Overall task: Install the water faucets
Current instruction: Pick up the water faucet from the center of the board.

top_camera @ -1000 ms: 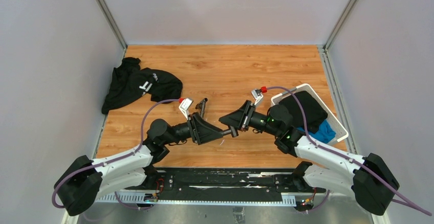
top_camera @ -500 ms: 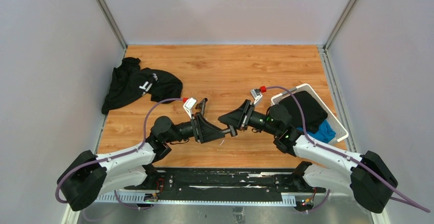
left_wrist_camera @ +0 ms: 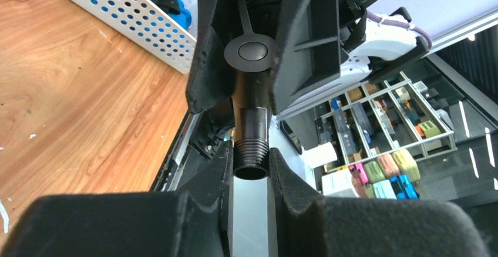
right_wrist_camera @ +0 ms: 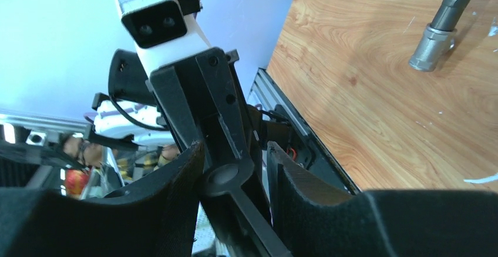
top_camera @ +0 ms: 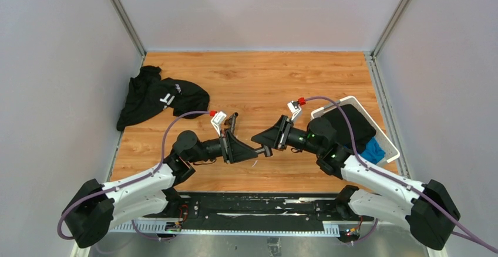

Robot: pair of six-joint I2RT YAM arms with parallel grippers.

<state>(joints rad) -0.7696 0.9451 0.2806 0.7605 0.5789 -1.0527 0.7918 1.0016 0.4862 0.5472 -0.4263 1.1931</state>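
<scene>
Wooden table [top_camera: 258, 81] bears black garment [top_camera: 158, 95], white basket [top_camera: 387, 138], 1 faucet piece [right_wrist_camera: 446, 16].

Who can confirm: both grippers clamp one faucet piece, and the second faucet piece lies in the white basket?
Not the basket: the top external view shows the second faucet piece on the wooden table, outside the white basket. The left gripper and right gripper do both clamp the held faucet piece.

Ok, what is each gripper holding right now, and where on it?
Both hold one faucet piece: the left gripper is shut on its threaded stub, the right gripper clamps the body at the round-capped lever end.
</scene>
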